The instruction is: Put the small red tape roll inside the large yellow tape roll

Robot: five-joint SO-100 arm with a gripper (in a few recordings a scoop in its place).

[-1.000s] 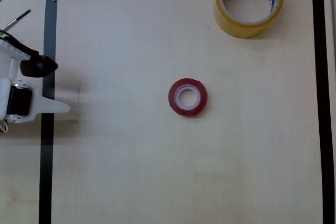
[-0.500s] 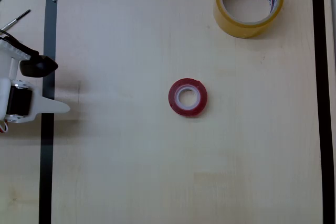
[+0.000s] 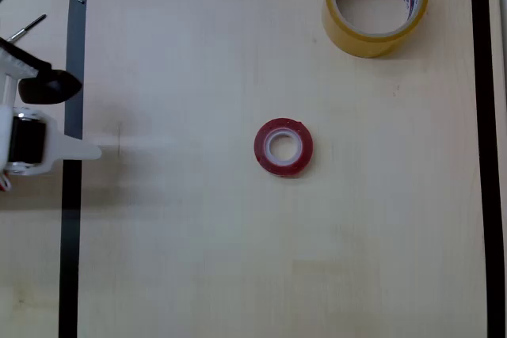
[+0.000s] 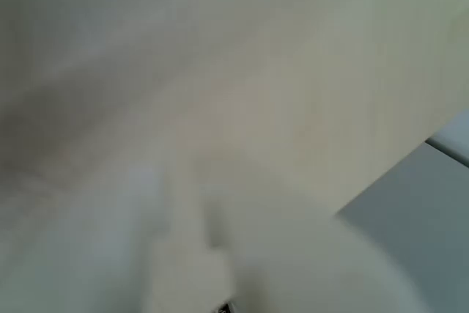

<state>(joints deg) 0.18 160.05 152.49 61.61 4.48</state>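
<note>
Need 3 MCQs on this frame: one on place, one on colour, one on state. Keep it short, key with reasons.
1. Where is the large yellow tape roll in the overhead view?
A. top right, on the black border tape
B. bottom left
C. centre of the table

2. What colour is the small roll at the middle of the table?
A. blue
B. red
C. green

3. What is the state of the small red tape roll?
A. held in the gripper
B. inside the yellow roll
C. lying flat on the table, untouched

Key:
1 A, it overlaps the border's top strip near the right corner.
2 B, a glossy red ring with a whitish core.
3 C, the gripper is far off at the left edge.
</note>
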